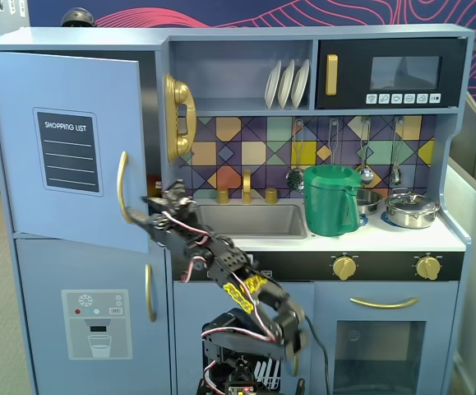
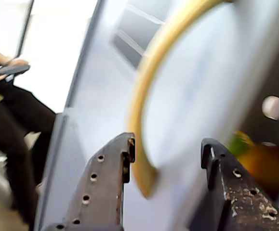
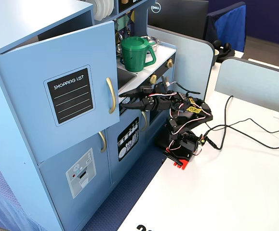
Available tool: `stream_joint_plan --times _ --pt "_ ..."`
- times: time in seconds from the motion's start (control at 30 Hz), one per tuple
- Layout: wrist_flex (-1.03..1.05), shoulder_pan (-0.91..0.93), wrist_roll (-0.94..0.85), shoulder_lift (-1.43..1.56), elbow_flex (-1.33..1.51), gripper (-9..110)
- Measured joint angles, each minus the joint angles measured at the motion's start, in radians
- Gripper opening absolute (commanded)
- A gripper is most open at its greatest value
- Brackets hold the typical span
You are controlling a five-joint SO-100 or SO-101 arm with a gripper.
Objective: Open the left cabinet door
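Note:
The left cabinet door (image 1: 65,148) is light blue with a black "SHOPPING LIST" panel and a curved gold handle (image 1: 122,188). It stands partly swung open, and this also shows in the other fixed view (image 3: 57,96). My gripper (image 1: 141,219) is open at the lower end of the handle. In the wrist view the gripper (image 2: 168,149) has its jaws apart. The handle's lower tip (image 2: 146,178) lies between them, close to the left finger (image 2: 105,183). The jaws do not close on it. In a fixed view the gripper (image 3: 125,99) sits just right of the handle (image 3: 111,95).
Below is a blue door with a water-dispenser graphic (image 1: 98,321). A gold phone (image 1: 178,115), a sink (image 1: 250,220) and a green pitcher (image 1: 330,200) are to the right. The arm's base stands on a white table (image 3: 235,192) with cables. A seated person (image 2: 9,110) is beyond the door.

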Motion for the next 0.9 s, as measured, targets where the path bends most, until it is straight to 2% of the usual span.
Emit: stream_joint_plan --times 0.27,0.5,0.73,0.9 --pt "0.155 0.178 0.133 0.169 0.015 8" --pt "0.130 0.270 0.202 -0.014 -0.003 8" --pt "0.041 0.259 0.198 -0.239 -0.091 8" --pt "-0.012 0.147 0.110 -0.265 -0.097 8"
